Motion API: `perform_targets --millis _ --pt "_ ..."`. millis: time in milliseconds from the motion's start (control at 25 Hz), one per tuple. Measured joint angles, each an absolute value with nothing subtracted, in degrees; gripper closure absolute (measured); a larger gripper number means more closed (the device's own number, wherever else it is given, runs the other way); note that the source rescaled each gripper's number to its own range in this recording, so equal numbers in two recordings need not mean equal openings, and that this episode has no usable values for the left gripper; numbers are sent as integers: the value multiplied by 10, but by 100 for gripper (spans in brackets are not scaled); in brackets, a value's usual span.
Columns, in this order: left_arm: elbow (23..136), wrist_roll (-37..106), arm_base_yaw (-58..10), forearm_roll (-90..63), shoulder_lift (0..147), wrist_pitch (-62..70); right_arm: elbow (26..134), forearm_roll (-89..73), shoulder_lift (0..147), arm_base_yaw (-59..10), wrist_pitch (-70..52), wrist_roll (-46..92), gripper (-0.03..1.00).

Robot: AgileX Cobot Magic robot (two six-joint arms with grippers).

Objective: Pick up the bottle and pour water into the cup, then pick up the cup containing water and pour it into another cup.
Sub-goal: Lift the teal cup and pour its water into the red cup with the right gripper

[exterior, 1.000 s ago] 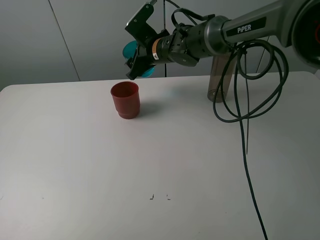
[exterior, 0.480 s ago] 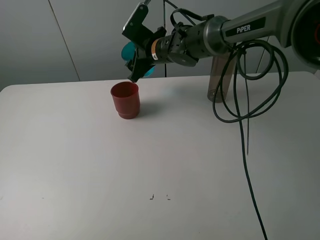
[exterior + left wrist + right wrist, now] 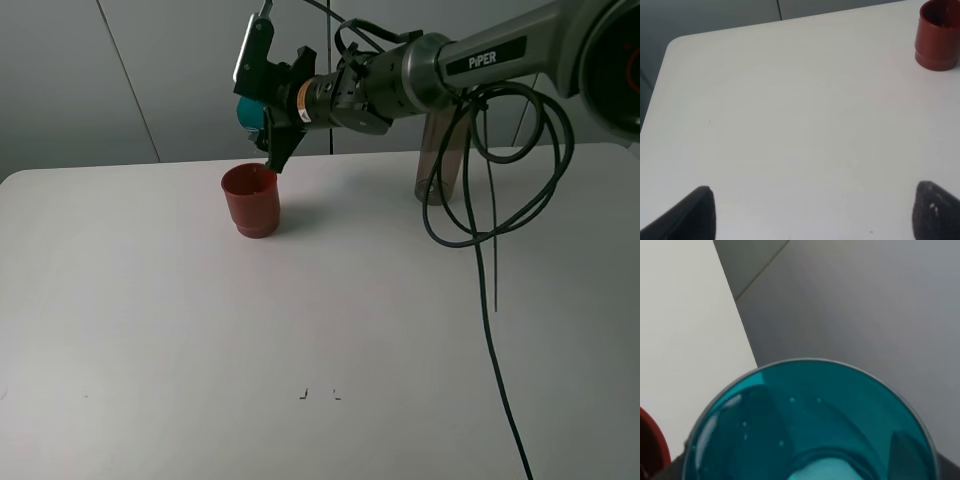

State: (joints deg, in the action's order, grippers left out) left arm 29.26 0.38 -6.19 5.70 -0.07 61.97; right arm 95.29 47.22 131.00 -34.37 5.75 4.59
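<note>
- The right tool [image 3: 268,122] is clamped on the cup [image 3: 246,110], with its fingers closed against the teal sides.
- The cup is held in the air, tipped steeply over, above the far edge of the worktop [image 3: 300,320].
- In the right wrist view the cup's open mouth [image 3: 810,430] is seen head-on, with droplets on the inner wall.
- Another cup [image 3: 251,200] is stood upright on the worktop near the far edge, left of the middle, just below the tipped teal one.
- The bottle [image 3: 436,165] is stood upright near the far edge, toward the right corner, partly hidden behind the right arm.
- A black cable [image 3: 490,260] is hung from that arm and trails over the right side of the worktop.
- The left tool [image 3: 815,215] is held with its fingers [image 3: 695,215] wide apart and nothing between them, above the bare worktop near its left edge.
- The red-brown cup [image 3: 938,35] is seen well apart from it.
</note>
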Motion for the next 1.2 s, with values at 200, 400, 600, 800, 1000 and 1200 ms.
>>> perform_targets --millis 200,400,600,800,1000,1200 --pt "293 4 -62 57 -1 620 953 472 1310 -347 58 93 82" --pt "293 4 -62 57 -1 620 953 472 1310 -347 58 123 82" --pt "293 4 -62 57 -1 620 953 472 1310 -348 54 142 82" --pt "293 4 -62 57 -1 620 953 472 1310 -348 41 158 82" --pt "293 4 -62 57 -1 620 953 472 1310 -348 40 168 82" --pt "293 4 -62 57 -1 620 953 472 1310 -348 40 187 82"
